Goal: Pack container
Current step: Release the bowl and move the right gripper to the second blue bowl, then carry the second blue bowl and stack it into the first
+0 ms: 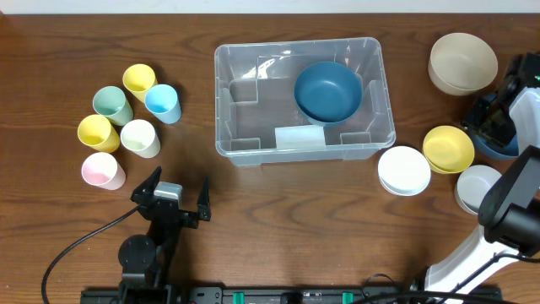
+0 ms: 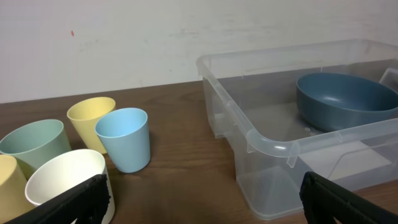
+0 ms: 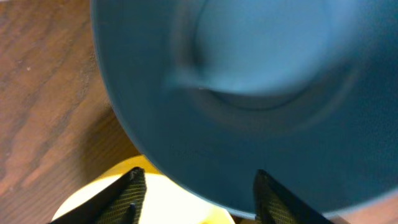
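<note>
The clear plastic container [image 1: 253, 101] stands mid-table with a white label [image 1: 299, 137] on its near wall; it also shows in the left wrist view [image 2: 273, 146]. A dark blue bowl [image 1: 328, 90] sits inside it at the right [image 2: 345, 99]. My right gripper [image 1: 496, 122] hovers at the right edge over a second blue bowl [image 1: 499, 150]. That bowl fills the right wrist view [image 3: 249, 93], and the fingers [image 3: 199, 199] are about half open around its rim. My left gripper [image 1: 171, 198] is open and empty near the front left [image 2: 205, 208].
Several cups stand at the left: yellow [image 1: 139, 80], green [image 1: 112, 104], light blue [image 1: 162, 103], yellow [image 1: 98, 133], white [image 1: 140, 138], pink [image 1: 103, 171]. At the right are beige [image 1: 462, 62], yellow [image 1: 448, 149] and white [image 1: 404, 170] bowls, and another pale one [image 1: 478, 187].
</note>
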Robot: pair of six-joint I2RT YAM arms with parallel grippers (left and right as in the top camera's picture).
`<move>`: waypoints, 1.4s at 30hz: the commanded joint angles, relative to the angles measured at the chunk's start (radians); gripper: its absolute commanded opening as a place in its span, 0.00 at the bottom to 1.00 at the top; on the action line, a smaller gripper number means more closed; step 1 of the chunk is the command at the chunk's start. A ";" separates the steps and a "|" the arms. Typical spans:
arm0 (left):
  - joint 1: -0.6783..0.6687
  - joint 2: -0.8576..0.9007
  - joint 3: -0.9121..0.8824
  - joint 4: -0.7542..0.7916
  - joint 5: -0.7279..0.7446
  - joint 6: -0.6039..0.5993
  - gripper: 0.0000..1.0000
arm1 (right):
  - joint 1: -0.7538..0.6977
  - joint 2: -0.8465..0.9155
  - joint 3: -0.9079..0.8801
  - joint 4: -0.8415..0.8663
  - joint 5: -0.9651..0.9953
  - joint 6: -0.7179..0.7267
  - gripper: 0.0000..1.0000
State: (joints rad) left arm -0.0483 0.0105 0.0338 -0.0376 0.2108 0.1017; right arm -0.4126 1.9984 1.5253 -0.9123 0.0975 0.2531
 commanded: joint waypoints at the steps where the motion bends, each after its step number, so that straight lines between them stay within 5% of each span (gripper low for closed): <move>1: 0.004 -0.005 -0.029 -0.013 0.014 -0.005 0.98 | 0.001 0.032 -0.010 0.009 -0.002 -0.023 0.49; 9: 0.004 -0.005 -0.029 -0.013 0.014 -0.005 0.98 | 0.000 0.042 -0.009 0.019 0.001 -0.023 0.19; 17: 0.004 -0.005 -0.029 -0.013 0.014 -0.005 0.98 | 0.000 0.042 -0.007 0.027 0.010 -0.023 0.05; 25: 0.004 -0.005 -0.029 -0.013 0.014 -0.005 0.98 | -0.001 0.042 0.120 -0.055 0.038 -0.023 0.01; 33: 0.004 -0.005 -0.029 -0.013 0.014 -0.005 0.98 | 0.001 0.036 0.441 -0.286 0.022 0.024 0.01; 42: 0.004 -0.005 -0.029 -0.013 0.014 -0.005 0.98 | 0.119 -0.034 0.716 -0.451 -0.276 -0.080 0.01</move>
State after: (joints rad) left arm -0.0483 0.0105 0.0338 -0.0376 0.2108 0.1017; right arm -0.3687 2.0232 2.1918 -1.3525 -0.0387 0.2287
